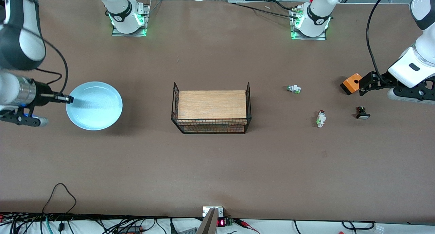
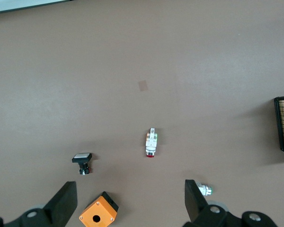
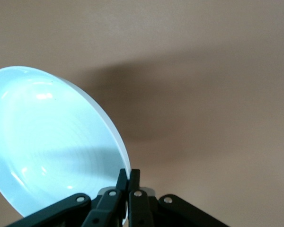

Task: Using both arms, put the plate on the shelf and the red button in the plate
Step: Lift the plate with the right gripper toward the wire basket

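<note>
The pale light-blue plate is toward the right arm's end of the table. My right gripper is shut on its rim; in the right wrist view the plate hangs tilted from the gripper, and its shadow falls on the table apart from it. The red button lies on the table toward the left arm's end and also shows in the left wrist view. My left gripper is open and empty in the air beside an orange box, as the left wrist view shows.
A black wire basket holding a wooden board stands mid-table. A green-capped white part lies farther from the front camera than the red button. A black part with a white face lies near the orange box.
</note>
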Controlling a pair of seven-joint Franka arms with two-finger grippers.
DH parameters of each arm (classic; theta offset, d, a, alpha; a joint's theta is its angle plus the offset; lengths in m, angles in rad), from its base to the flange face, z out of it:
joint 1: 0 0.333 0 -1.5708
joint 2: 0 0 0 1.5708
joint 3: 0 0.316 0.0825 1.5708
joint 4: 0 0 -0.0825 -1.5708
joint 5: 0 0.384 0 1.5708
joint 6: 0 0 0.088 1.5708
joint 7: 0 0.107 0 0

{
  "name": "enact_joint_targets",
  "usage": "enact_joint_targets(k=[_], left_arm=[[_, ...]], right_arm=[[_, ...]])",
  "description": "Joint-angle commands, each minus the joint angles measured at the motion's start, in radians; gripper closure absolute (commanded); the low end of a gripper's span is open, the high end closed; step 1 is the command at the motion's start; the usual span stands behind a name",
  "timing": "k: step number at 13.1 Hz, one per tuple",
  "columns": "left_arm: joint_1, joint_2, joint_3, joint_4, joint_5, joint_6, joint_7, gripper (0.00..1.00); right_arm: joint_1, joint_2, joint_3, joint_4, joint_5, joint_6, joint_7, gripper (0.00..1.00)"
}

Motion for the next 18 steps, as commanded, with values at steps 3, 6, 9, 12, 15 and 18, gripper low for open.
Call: enact_joint_targets(k=[3,6,9,12,15,18], left_arm=[[0.005,0.003,0.002,0.012,0.003,-0.007,0.02,0.0],[0.005,0.003,0.002,0.012,0.003,-0.007,0.02,0.0],[0.005,0.003,0.002,0.012,0.003,-0.009,0.02,0.0],[0.005,0.003,0.002,0.012,0.003,-0.009,0.02,0.0],[0.005,0.003,0.002,0.013,0.003,-0.007,0.02,0.0],[0.005,0.003,0.002,0.013,0.003,-0.007,0.02,0.0]], right_arm=[[0.15,-0.09,-0.018,0.038,0.064,-0.116,0.299,1.0],[0.242,-0.102,-0.076,0.041,0.171,-0.109,0.48,1.0],[0.334,-0.102,-0.105,0.041,0.176,-0.1,0.604,1.0],[0.431,-0.099,-0.105,0.039,0.177,-0.05,0.756,1.0],[0.511,-0.094,-0.107,0.035,0.213,-0.01,0.896,1.0],[0.59,-0.074,-0.107,0.027,0.213,0.048,0.964,1.0]])
